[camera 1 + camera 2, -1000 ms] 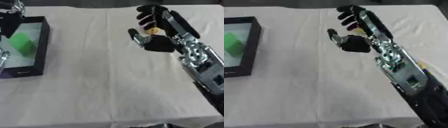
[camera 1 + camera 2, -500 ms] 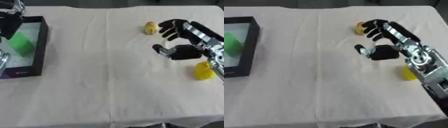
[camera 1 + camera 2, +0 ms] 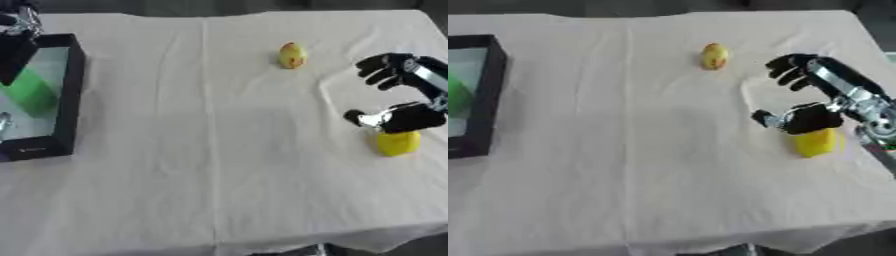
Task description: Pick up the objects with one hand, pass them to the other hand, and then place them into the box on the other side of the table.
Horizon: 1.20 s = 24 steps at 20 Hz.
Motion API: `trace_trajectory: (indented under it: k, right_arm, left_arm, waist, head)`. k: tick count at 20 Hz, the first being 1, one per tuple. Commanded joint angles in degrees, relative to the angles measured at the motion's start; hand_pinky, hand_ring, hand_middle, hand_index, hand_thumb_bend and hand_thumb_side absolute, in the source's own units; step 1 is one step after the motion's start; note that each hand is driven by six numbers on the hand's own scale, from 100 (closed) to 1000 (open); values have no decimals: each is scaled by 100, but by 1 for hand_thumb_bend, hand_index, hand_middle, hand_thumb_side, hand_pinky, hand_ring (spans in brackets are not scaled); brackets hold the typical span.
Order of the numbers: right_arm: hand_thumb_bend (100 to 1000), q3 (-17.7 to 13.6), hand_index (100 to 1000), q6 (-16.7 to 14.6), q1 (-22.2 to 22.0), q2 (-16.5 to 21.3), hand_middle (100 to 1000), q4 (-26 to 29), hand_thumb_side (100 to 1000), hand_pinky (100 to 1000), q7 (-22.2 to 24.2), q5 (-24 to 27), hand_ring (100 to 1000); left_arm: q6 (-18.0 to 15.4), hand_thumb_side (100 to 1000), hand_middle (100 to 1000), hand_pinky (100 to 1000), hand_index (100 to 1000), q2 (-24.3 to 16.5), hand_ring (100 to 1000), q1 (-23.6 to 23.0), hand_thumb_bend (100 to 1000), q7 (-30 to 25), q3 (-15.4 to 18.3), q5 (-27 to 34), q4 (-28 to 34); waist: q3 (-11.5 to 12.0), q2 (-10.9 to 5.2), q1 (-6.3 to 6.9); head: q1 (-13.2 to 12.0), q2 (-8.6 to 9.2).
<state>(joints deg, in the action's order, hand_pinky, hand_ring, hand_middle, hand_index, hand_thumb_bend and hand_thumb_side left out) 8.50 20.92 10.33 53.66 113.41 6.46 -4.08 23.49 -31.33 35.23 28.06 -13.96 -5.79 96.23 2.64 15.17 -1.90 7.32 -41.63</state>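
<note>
A small yellow-orange fruit-shaped object (image 3: 292, 55) lies on the cloth at the far middle-right. A yellow block (image 3: 816, 141) sits near the right edge. My right hand (image 3: 814, 102) hovers just above and behind the yellow block, fingers spread and open, holding nothing. A black box (image 3: 70, 95) stands at the left edge with a green block (image 3: 30, 93) inside. My left hand (image 3: 16, 35) shows only as a dark shape over the box's far corner; its fingers cannot be made out.
A white cloth (image 3: 201, 165) covers the table, with a fold line running down its middle. The table's near edge runs along the bottom of the view.
My right hand has swung from the far middle toward the right and nearer, uncovering the fruit-shaped object and ending over the yellow block. The camera has shifted too.
</note>
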Motion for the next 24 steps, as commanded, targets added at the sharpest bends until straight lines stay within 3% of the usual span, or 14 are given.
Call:
trace_trajectory:
  k: [1,10,19,24]
  right_arm:
    - [526,-169,855,45,-160,309,773,118,160,795,185,-241,802]
    - [523,-438,863,256,-649,311,786,118,169,821,587,-888,820]
    - [514,-570,862,624,-722,308,786,118,165,827,426,-1070,823]
    - [505,-540,863,791,-761,374,795,118,174,848,581,-1258,839]
  left_arm:
    - [34,575,641,651,780,-142,686,48,100,-8,14,-9,43]
    - [13,570,634,648,775,-139,681,-3,100,35,34,21,121]
    - [27,565,629,648,771,-147,679,-33,100,62,29,41,131]
    - [29,565,627,648,769,-142,679,-37,100,58,12,44,133]
  waist:
    - [-12,-75,3]
    - [-46,-58,52]
    - [-38,-44,88]
    - [-25,-29,92]
  head:
    - [52,53]
    - [66,69]
    - [74,66]
    - [86,72]
